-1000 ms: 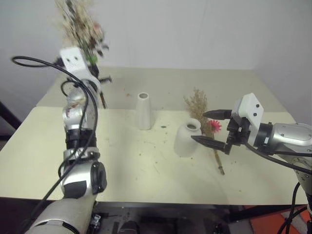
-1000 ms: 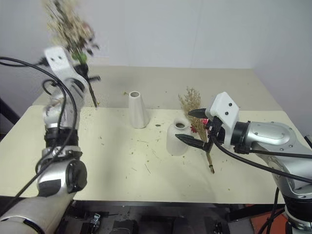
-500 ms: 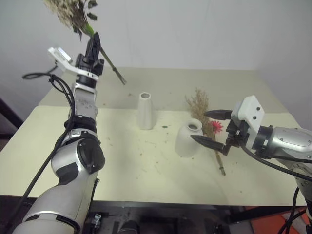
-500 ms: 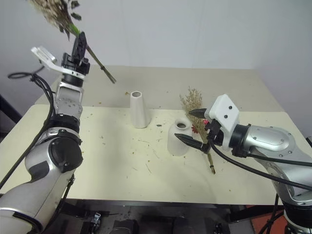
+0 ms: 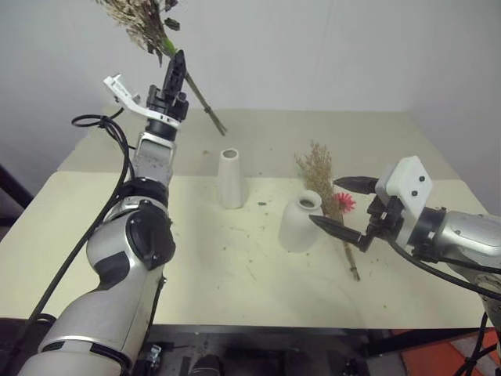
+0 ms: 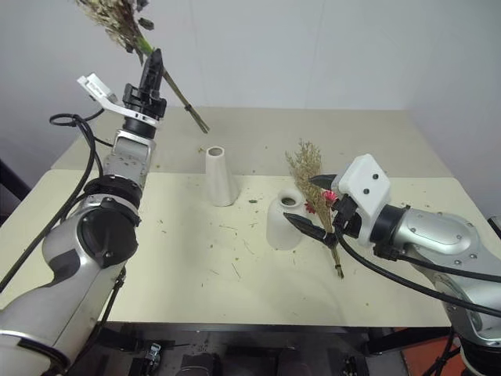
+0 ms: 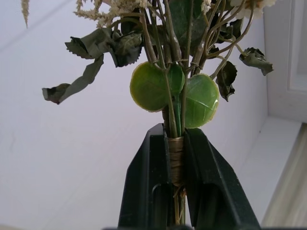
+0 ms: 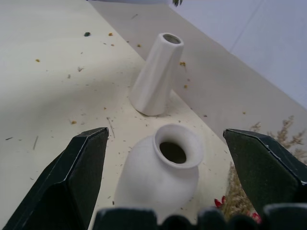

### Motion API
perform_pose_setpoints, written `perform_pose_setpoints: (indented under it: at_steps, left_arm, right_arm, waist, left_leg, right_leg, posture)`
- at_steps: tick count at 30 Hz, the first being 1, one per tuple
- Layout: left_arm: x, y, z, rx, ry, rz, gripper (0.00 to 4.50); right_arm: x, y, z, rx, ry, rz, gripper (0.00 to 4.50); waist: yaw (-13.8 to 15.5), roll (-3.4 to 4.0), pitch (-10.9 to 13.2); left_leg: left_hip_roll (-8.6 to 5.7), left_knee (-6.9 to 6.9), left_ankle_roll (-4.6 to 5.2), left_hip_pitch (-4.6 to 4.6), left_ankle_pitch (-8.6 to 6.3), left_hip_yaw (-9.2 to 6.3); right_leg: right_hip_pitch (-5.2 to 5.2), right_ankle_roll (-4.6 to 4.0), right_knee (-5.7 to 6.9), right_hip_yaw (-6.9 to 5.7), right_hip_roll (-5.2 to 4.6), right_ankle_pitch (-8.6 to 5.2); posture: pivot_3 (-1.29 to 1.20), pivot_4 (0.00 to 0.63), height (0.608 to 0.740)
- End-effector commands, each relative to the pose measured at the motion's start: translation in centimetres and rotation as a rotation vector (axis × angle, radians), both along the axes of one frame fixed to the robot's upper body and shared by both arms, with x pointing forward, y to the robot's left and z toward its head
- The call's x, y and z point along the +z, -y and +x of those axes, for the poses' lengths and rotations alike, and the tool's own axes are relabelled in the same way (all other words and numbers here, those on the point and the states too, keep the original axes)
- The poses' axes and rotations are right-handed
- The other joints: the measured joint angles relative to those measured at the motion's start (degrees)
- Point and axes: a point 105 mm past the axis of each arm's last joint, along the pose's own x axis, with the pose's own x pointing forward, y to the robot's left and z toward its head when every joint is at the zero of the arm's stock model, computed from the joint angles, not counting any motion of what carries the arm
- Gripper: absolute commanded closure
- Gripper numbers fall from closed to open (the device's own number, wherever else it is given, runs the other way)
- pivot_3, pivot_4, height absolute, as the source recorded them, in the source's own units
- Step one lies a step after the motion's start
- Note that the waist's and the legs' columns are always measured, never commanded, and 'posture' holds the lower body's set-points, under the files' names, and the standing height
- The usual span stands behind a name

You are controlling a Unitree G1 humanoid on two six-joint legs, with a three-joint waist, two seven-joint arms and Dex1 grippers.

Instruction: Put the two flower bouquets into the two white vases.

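Your left tool [image 5: 178, 69] is clamped on the leafy bouquet's [image 7: 177, 86] bound stem, high over the table's [image 5: 196, 290] far-left corner. Your right tool [image 5: 342, 204] gapes wide, empty, beside the round vase [image 5: 301, 222]; the tall vase [image 5: 231, 178] stands mid-table. The dry bouquet [image 5: 325, 184] just right of the round vase looks light and brittle, so take its stem low.

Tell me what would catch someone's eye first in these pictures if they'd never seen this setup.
First, the left gripper raised high above the table's far left, shut on the leafy bouquet, blooms uppermost. Next, two white vases on the table: the tall cone vase and the squat round vase, with the open right gripper beside it above the dry bouquet.
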Motion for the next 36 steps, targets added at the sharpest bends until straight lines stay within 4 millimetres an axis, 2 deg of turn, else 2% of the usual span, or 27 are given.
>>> perform_pose_setpoints:
  at_steps: [1, 9, 22, 27, 36]
  left_arm:
    - [1.4, 0.8, -0.4, 0.010, 0.053, 0.049, 4.37]
    - [-0.2, 1.8, 0.3, 0.053, 0.001, 0.154, 4.37]
    - [-0.9, 1.0, 0.6, 0.125, -0.027, 0.179, 4.37]
    - [-2.2, 1.4, 1.0, 0.168, -0.060, 0.257, 4.37]
    - [-3.0, 2.3, 1.0, 0.168, -0.059, 0.300, 4.37]
  right_arm:
    - [0.8, 0.2, -0.7, -0.015, 0.040, 0.007, 0.00]
    - [0.8, 0.6, -1.0, -0.033, 0.035, -0.002, 0.00]
    - [0.2, 0.4, -1.4, -0.042, 0.024, 0.013, 0.00]
    - [0.2, 0.1, -1.7, -0.022, 0.033, 0.024, 0.00]
    - [0.2, 0.3, -1.8, -0.037, 0.042, 0.021, 0.00]
  waist:
    - [-0.14, 0.00, 0.00]
    - [-0.12, 0.00, 0.00]
    - [-0.13, 0.00, 0.00]
    - [-0.05, 0.00, 0.00]
    - [-0.02, 0.00, 0.00]
  left_leg:
    - [0.00, 0.00, 0.00, 0.00, 0.00, 0.00]
    - [0.00, 0.00, 0.00, 0.02, 0.00, 0.00]
    - [0.00, 0.00, 0.00, 0.02, 0.00, 0.00]
    - [0.00, 0.00, 0.00, 0.02, 0.00, 0.00]
    - [0.00, 0.00, 0.00, 0.01, 0.00, 0.00]
  right_leg:
    - [-0.01, 0.00, 0.01, 0.00, 0.00, 0.00]
    - [0.00, 0.02, 0.02, 0.01, 0.00, -0.01]
    - [0.00, 0.04, 0.02, 0.01, 0.00, -0.02]
    - [0.01, 0.04, 0.01, 0.01, 0.00, -0.02]
    - [0.01, 0.01, 0.01, 0.01, 0.00, 0.00]
  posture:
    - [0.00, 0.150, 0.740]
    - [0.00, 0.150, 0.740]
    - [0.00, 0.150, 0.740]
    - [0.00, 0.150, 0.740]
    - [0.00, 0.150, 0.740]
